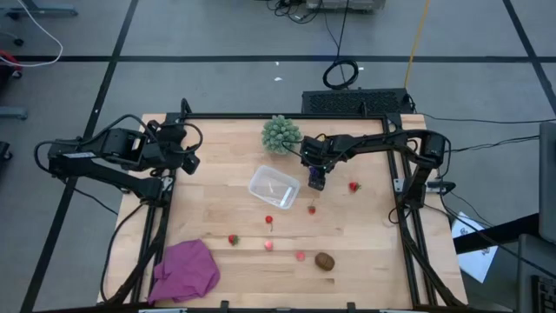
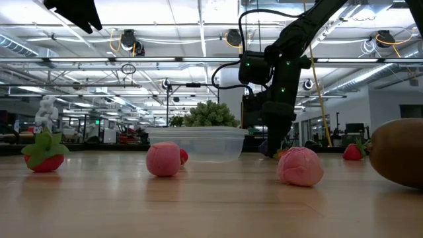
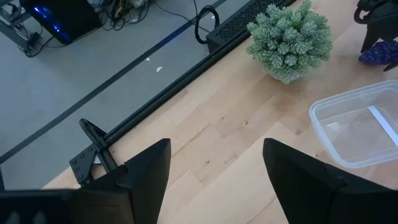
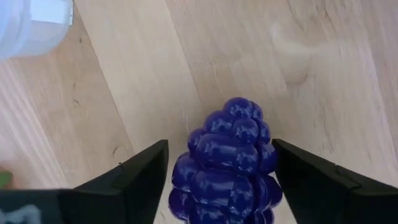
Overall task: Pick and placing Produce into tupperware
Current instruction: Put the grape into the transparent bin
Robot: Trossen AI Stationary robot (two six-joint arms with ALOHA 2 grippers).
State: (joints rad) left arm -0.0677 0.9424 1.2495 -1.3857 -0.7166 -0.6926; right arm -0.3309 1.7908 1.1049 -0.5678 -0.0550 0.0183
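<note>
The purple piece (image 4: pixel 227 162), a knobbly grape cluster, sits between the fingers of my right gripper (image 4: pixel 219 143). That gripper (image 1: pixel 317 181) points down just right of the clear tupperware (image 1: pixel 274 187), which stands on the table. Red pieces (image 1: pixel 354 186) (image 1: pixel 312 209) (image 1: pixel 269 220) (image 1: pixel 233 240), pink ones (image 1: pixel 269 245) (image 1: pixel 301 256) and the brown oval (image 1: pixel 325 261) lie loose on the wood. My left gripper (image 3: pixel 216 146) waits open at the far left corner (image 1: pixel 189 155). My right gripper has the purple piece pinched between its two fingers, which come from above, pointing down. The finger (image 4: pixel 146 174) is on one flank (image 4: pixel 177 186) and the other finger (image 4: pixel 311 180) on the opposite flank. Its narrow end sticks out past the fingertips. Whether it is lifted clear, I cannot tell.
The pale-green spiky ball (image 1: pixel 281 133) stands near the far edge, just behind the tupperware and beside my right arm. The magenta cloth (image 1: pixel 185 269) lies crumpled at the near left corner. A black frame (image 1: pixel 287 116) rims the table. Bare wood lies left of the tupperware.
</note>
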